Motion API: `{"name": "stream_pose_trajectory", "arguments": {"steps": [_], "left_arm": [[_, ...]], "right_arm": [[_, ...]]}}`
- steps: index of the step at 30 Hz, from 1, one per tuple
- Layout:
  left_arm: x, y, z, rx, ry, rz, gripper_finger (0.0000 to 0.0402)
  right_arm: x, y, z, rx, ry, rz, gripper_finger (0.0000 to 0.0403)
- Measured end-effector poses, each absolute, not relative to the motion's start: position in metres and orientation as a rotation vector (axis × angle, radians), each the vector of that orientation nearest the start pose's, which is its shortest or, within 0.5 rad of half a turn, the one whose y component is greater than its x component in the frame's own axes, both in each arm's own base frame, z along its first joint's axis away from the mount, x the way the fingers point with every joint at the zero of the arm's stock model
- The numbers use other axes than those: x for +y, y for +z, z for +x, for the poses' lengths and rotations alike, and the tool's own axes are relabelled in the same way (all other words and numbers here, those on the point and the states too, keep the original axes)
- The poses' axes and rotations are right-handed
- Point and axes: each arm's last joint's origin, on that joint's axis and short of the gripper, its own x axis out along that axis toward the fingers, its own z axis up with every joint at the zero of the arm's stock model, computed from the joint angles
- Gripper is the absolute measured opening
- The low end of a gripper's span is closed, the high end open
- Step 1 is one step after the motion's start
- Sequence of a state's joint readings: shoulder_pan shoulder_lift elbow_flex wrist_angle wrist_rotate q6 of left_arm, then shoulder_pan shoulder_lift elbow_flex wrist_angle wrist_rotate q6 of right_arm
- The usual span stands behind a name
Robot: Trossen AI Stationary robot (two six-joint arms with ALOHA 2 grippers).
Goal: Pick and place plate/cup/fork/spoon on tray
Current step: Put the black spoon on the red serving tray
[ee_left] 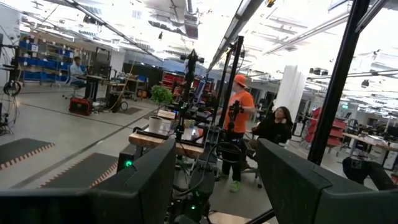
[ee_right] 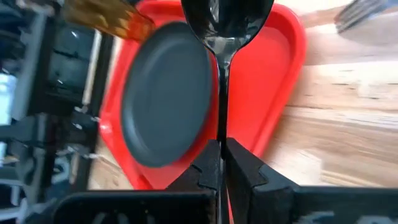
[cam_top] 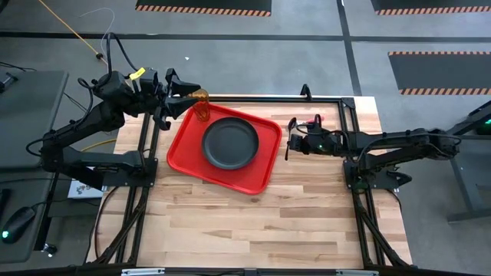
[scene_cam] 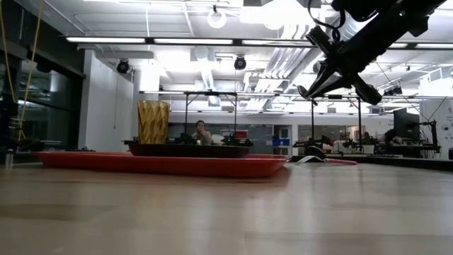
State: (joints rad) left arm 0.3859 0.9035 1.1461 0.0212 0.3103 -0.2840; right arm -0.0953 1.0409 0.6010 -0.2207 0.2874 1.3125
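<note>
On the wooden table point(cam_top: 253, 222) you have the tray point(cam_top: 261, 172) lying at a slight angle, left of centre in the high view, with the plate point(cam_top: 230, 143) sitting flat in its middle. Your cup point(cam_top: 202, 106) stands upright at the tray's far left corner, just beside the plate; from the low view it rises behind the plate's rim, and you cannot tell there whether cup and plate touch.

Your right gripper point(cam_top: 291, 143) hangs just off the tray's right edge, near the far end of that edge. In the right wrist view its fingers point(ee_right: 205, 171) are pressed together on the thin handle of the spoon point(ee_right: 225, 25), gripping it low on the stem, so the bowl points toward the table's far edge. In the low view you see this arm coming down from the upper right, its tip well above the table.

Your fork point(cam_top: 316, 120) lies on the bare wood beyond the right gripper, close to the table's far edge; its silver head shows as a blur at one corner of the right wrist view.

Your left gripper point(cam_top: 186, 86) is held up by the table's far left corner, beside the cup, with nothing between its fingers point(ee_left: 298, 180), which stand wide apart and point out into the room, where you can see people point(ee_left: 236, 127) at workbenches
</note>
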Motion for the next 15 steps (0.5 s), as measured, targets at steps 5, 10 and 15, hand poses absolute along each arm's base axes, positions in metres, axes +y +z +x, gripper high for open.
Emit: {"name": "stream_pose_trajectory", "arguments": {"steps": [5,10,15], "left_arm": [[0.057,0.453,0.163,-0.256,0.039,-0.192,0.0213],[0.057,0.453,0.163,-0.256,0.039,-0.193,0.0213],[0.057,0.453,0.163,-0.255,0.04,-0.182,0.0213]], "right_arm": [[-0.013,0.227,0.215,0.187,-0.733,1.227,0.0],[0.011,0.213,0.237,0.105,-0.724,1.295,0.0],[0.024,0.186,0.27,0.081,-0.735,1.365,0.0]]}}
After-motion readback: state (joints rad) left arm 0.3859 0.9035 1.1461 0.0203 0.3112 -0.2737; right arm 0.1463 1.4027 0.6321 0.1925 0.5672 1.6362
